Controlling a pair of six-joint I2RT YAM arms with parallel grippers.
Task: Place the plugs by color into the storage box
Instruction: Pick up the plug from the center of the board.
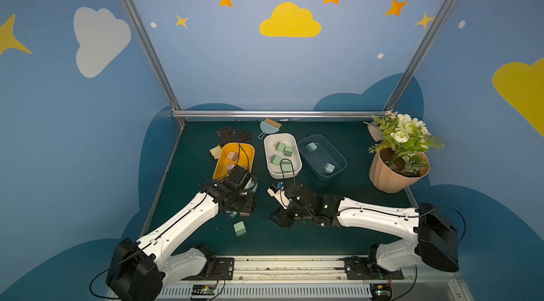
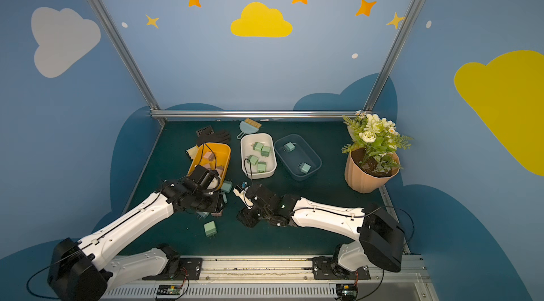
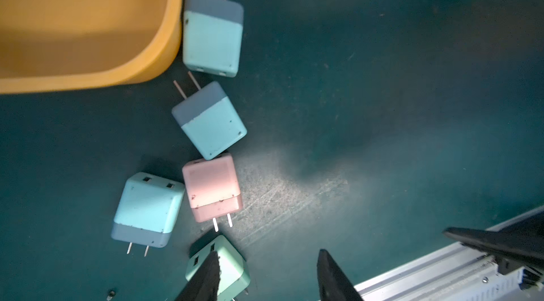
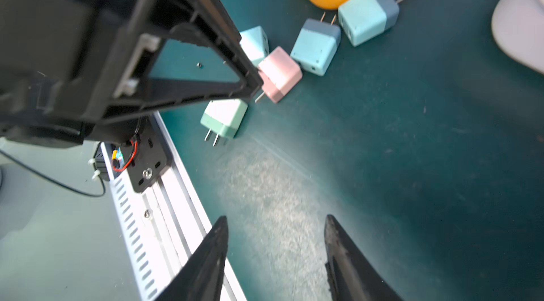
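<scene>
Five plugs (image 3: pixel 209 120) lie loose on your mat (image 3: pixel 382 108) beside the yellow bin (image 3: pixel 173 20); your left gripper (image 3: pixel 268 252) and right gripper (image 4: pixel 276 216) both gape, holding nothing.

Both top views come through bright and even, soft-edged, with the wide lens splaying the aluminium posts (image 1: pixel 142 34) outward. Down in the left wrist view, a pale glare pools on the tabletop (image 3: pixel 279 190), corners falling dim. Right wrist view smears; the left end effector (image 4: pixel 276 216) looms dark, unfocused.
</scene>
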